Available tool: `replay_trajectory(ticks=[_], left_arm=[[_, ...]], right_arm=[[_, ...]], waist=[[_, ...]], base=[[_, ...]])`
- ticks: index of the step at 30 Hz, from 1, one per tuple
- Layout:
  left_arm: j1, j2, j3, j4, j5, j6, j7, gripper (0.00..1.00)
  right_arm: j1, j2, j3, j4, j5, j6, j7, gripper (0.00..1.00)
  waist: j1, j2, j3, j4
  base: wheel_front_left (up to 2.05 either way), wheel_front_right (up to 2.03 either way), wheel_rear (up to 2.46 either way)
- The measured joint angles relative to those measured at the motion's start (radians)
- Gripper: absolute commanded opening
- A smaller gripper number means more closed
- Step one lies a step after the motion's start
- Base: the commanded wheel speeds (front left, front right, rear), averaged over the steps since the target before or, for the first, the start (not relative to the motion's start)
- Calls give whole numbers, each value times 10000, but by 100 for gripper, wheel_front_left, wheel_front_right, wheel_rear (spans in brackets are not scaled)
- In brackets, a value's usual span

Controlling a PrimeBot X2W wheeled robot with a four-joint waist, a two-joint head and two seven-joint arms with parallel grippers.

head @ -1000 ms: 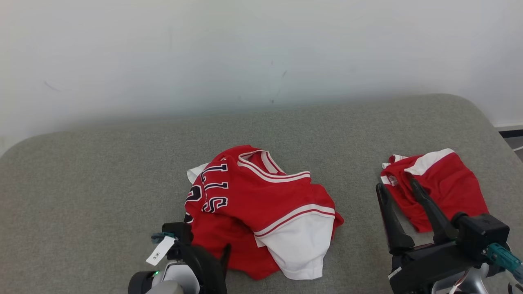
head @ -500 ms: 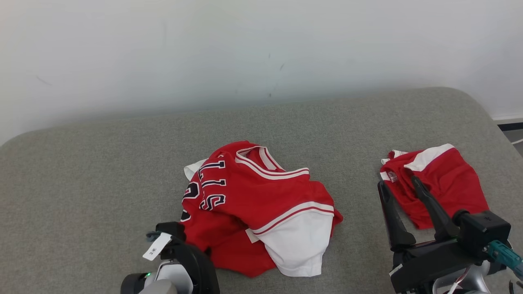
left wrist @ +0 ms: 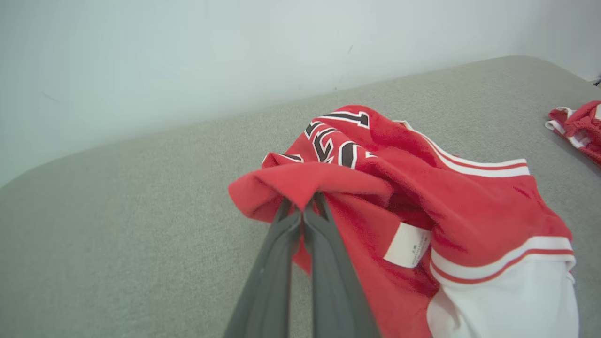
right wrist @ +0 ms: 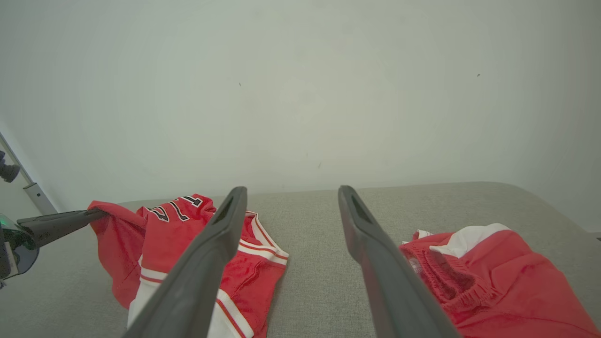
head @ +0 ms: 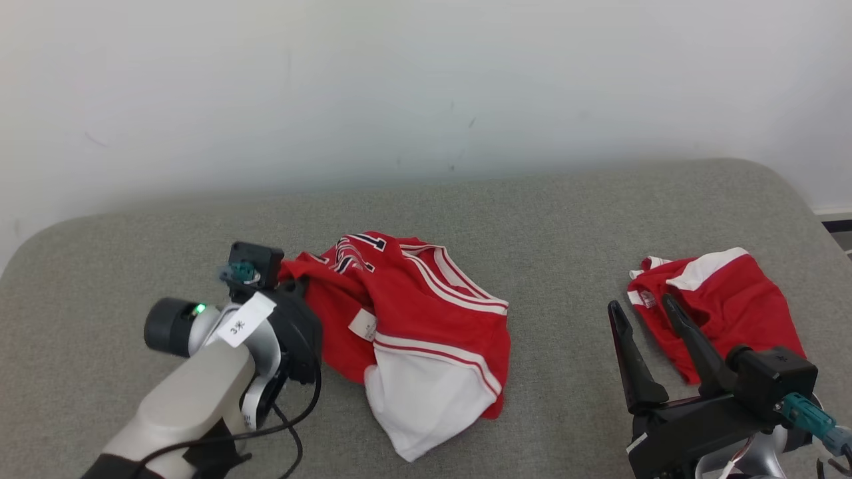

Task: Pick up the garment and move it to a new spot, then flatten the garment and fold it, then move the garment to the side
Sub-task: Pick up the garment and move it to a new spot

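Head view: a crumpled red basketball jersey lies near the middle of the grey cushion. Its long axis runs slantwise, from a raised red fold at the far left down to a white panel pointing at the near edge. The left gripper meets that raised fold, its fingertips hidden by cloth and wrist. The right gripper hovers near the near right corner, jaws spread wide and holding nothing, just beside a pair of red shorts.

Left wrist view: here the grip is plain. The two dark fingers are pressed together on a red fold of the jersey, lifted clear of the cushion. Dark lettering sits at the far end, and a white care label shows on the inside.

Right wrist view: the spread fingers frame bare cushion, with the jersey to one side and the shorts to the other. The jersey hangs from the left gripper's fingers.
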Motion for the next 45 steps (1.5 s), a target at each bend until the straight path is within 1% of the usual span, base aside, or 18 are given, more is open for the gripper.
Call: replay_trajectory(ticks=[3, 8, 14, 17, 19, 24, 26, 31, 35, 36, 37, 38, 42, 45], left_arm=[[-555, 142, -128, -339, 326, 4, 59, 0], [-1210, 102, -245, -1116, 757, 17, 79, 0], [-1455, -207, -690, -2155, 1289, 94, 226, 0], [-1485, -184, -945, -2374, 1509, 94, 464, 0], [-1535, 58, -1066, -2288, 1772, 94, 642, 0], [-1744, 1503, -1156, -1369, 2207, 107, 1208, 0], [-1732, 1904, -1208, -1030, 2215, 121, 1438, 0], [-1485, 2266, -1258, -491, 2209, 138, 1935, 0], [-1195, 2347, -1384, -115, 2209, 138, 2276, 0], [-1127, 2343, -1394, -54, 2205, 138, 2303, 5], [-1066, 2336, -1402, -21, 2199, 138, 2303, 46], [-1020, 2324, -1419, 15, 2197, 138, 2301, 100], [-1022, 2328, -1421, 88, 2197, 128, 2253, 100], [-1027, 2274, -1415, 155, 2199, 96, 2013, 100]], right_arm=[[3, 42, 17, 12, 0, -2, -40, 100], [11, 73, 61, 88, 2, -2, -102, 100], [12, 107, 148, 144, 13, -8, -142, 100], [24, 123, 174, 165, 15, -21, -215, 100], [19, 132, 217, 171, 17, -21, -215, 100], [12, 150, 257, 180, 23, -21, -232, 100], [20, 150, 221, 157, 29, -21, -307, 100], [41, 150, 176, 67, 31, -21, -318, 100], [31, 150, 205, 31, 31, -21, -351, 100], [28, 148, 203, 25, 31, -21, -360, 100], [24, 148, 203, 25, 31, -21, -360, 100], [9, 144, 211, 17, 31, -19, -362, 100], [-31, 146, 263, 46, 31, -15, -362, 100], [-35, 136, 226, 48, 31, -17, -389, 100]], waist=[[-1, 0, -84, -17], [0, 0, -202, -47], [0, 0, -334, -137], [-1, 0, -377, -214], [0, 0, -390, -270], [-1, 0, -388, -462], [-1, 0, -367, -526], [0, 0, -275, -559], [0, 0, -175, -546], [0, 0, -149, -540], [0, 0, -125, -532], [-1, 0, -83, -513], [0, 0, -29, -496], [0, 0, -8, -450]], base=[[0, 0, 0], [0, 0, 0], [0, 0, 0], [0, 0, 0], [0, 0, 0], [0, 0, 0], [0, 0, 0], [0, 0, 0], [0, 0, 0], [0, 0, 0], [0, 0, 0], [0, 0, 0], [0, 0, 0], [0, 0, 0]])
